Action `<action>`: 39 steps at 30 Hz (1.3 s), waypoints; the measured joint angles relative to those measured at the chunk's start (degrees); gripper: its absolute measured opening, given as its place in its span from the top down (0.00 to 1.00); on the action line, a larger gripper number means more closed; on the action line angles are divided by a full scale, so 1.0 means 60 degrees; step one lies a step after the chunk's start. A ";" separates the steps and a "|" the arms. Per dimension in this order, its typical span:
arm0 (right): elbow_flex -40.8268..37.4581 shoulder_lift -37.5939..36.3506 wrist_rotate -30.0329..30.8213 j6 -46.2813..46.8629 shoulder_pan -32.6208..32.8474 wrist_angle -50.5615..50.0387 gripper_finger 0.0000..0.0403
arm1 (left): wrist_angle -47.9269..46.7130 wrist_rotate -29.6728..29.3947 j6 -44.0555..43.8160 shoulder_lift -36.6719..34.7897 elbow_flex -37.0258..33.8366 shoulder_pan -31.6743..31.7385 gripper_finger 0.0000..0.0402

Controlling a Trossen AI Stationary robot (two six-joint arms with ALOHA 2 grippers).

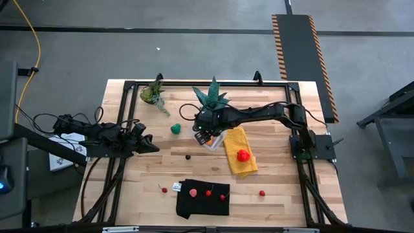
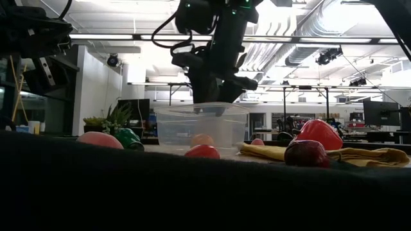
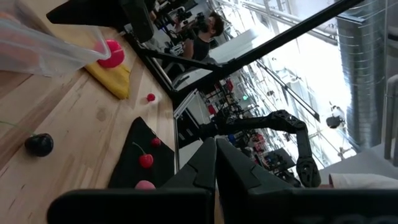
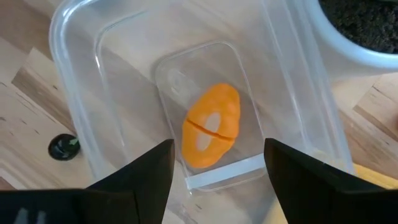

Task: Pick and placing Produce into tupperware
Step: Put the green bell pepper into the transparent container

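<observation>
Right gripper [image 4: 217, 165] is hanging directly over the tupperware [image 4: 298, 118], fingers spread wide apart and holding nothing, with an orange piece of produce [image 4: 211, 134] lying on the floor of the box right below it. Left gripper [image 3: 216, 163] is sitting off at the left edge of the worktop [image 1: 129, 175], fingers pressed fully together and empty. Around the box things are getting a bit crowded: a white plant pot [image 4: 360, 31] is standing just beside one wall of the tupperware, and a yellow cloth [image 1: 240, 150] is lying right next to it on the other side with a red strawberry-looking piece [image 1: 243, 155] sitting on top. A green piece [image 1: 175, 129] is resting on the wood to the left of the box, and a small dark one [image 1: 188, 156] is lying near the middle. Closer to the front edge a black cloth [image 1: 204, 200] is carrying several red and pink pieces, with another red one [image 1: 262, 193] sitting alone on the wood to its right. A second potted plant [image 1: 154, 94] is standing near the back left corner.
</observation>
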 joint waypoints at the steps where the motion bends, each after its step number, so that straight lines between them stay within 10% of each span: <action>1: 0.0000 0.0000 0.0053 -0.0005 0.0030 0.0000 0.41 | 0.0000 0.0000 0.0000 0.0000 0.0000 -0.0004 1.00; 39: 0.0004 -0.3168 0.3286 0.2064 0.1221 -0.2463 0.41 | 0.0004 -0.0007 0.0331 0.0000 0.0000 0.0000 1.00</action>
